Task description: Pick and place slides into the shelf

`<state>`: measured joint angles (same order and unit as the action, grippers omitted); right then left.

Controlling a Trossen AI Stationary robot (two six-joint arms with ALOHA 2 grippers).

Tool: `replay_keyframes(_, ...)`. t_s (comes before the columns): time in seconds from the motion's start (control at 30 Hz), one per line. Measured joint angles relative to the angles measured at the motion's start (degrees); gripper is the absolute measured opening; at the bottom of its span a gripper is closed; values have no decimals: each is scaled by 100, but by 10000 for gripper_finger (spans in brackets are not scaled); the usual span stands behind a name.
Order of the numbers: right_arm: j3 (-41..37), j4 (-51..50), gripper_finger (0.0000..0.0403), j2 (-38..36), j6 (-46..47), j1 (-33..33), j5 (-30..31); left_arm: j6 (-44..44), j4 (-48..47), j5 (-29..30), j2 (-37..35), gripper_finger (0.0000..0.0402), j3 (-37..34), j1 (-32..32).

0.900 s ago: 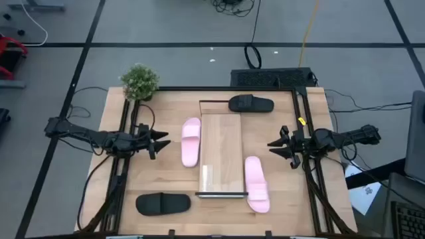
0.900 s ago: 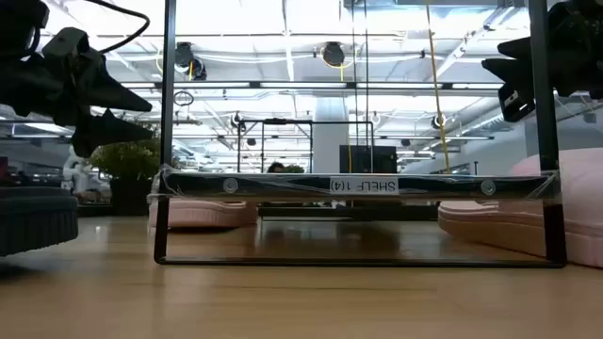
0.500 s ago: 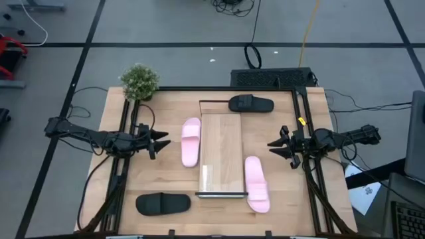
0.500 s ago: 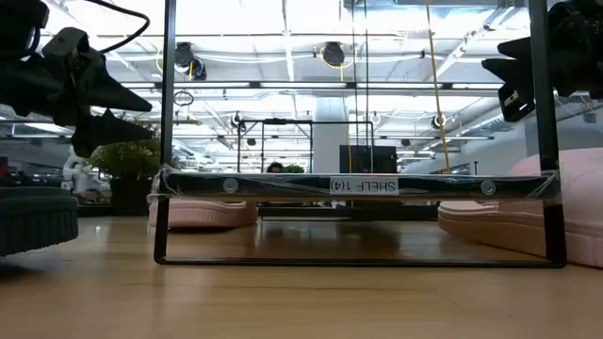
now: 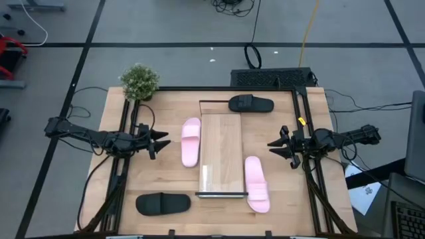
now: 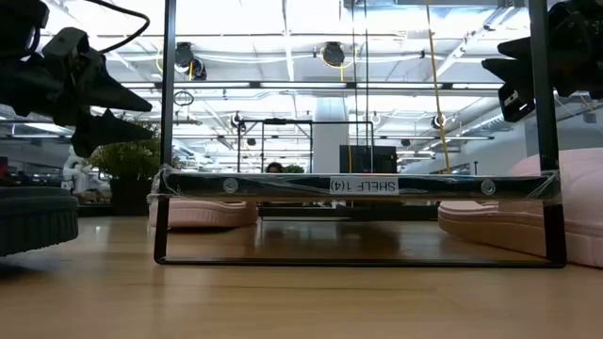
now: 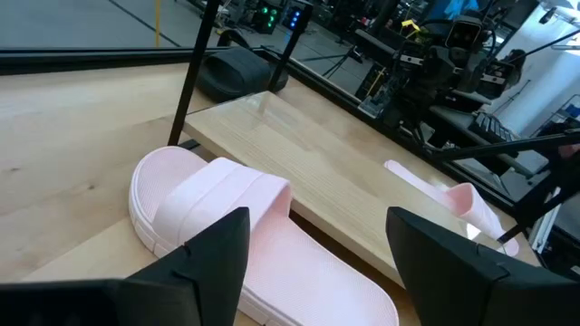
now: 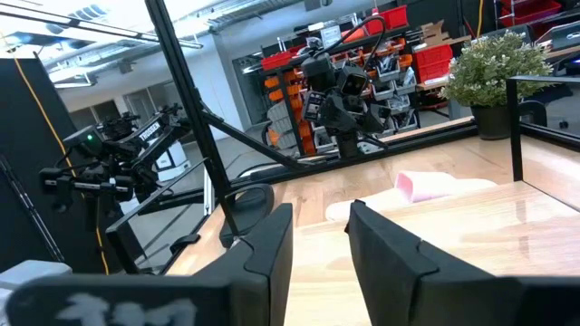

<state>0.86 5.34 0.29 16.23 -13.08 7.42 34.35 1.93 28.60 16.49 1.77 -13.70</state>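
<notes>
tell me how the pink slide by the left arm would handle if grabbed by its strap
The pale pink foam-looking slide sandal looks thick and moulded, so probably light and fairly stiff. Its wide arched strap seems to stand clear of the footbed, likely giving fingers purchase. Its flat sole makes rolling unlikely; it may dangle toe-down.

Grey floor (image 5: 166,26) with dark lines around my wooden table (image 5: 159,179); potted plant (image 5: 139,81) on its corner; bright ceiling lights (image 6: 311,85), red storage bins (image 8: 435,59) beyond
</notes>
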Motion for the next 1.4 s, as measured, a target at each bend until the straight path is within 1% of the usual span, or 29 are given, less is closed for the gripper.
replay_keyframes(0.5, -1, 0, 100, -1, -2, 0, -1, 1, -2, 0, -2, 255, 1, 1)
replay_keyframes(0.73, -1, 48, 100, -2, -519, 2, 270, 0, -2, 0, 0, 255, 1, 1)
replay_keyframes(0.77, 0, 59, 100, -2, -471, 2, 295, 0, -2, -1, -1, 255, 0, 0)
replay_keyframes(0.83, -2, 232, 100, 0, -38, 2, 299, 2, 0, 0, 0, 255, 1, -1)
replay_keyframes(0.93, -2, 954, 100, -1, 778, 0, 407, 0, -5, -1, -1, 255, 0, 1)
replay_keyframes(0.97, -2, 1241, 100, 0, 1036, 0, 595, 0, -1, 0, -1, 255, 1, 1)
replay_keyframes(1.03, -2, 1783, 100, 0, 1383, 0, 1232, 0, -4, -2, -1, 255, -1, 0)
replay_keyframes(1.1, -2, 2313, 100, 0, 1444, 0, 2047, 0, -2, -1, -2, 255, 1, -1)
replay_keyframes(1.2, -6, 3138, 100, 0, 1353, 2, 3020, 0, -2, 0, -2, 255, 0, 1)
replay_keyframes(1.3, -6, 3787, 100, 0, 935, 2, 3610, 0, 1, 3, -2, 255, 1, 1)
replay_keyframes(1.4, -6, 4300, 100, 0, 452, 2, 3978, 0, 23, 142, -2, 255, -1, 1)
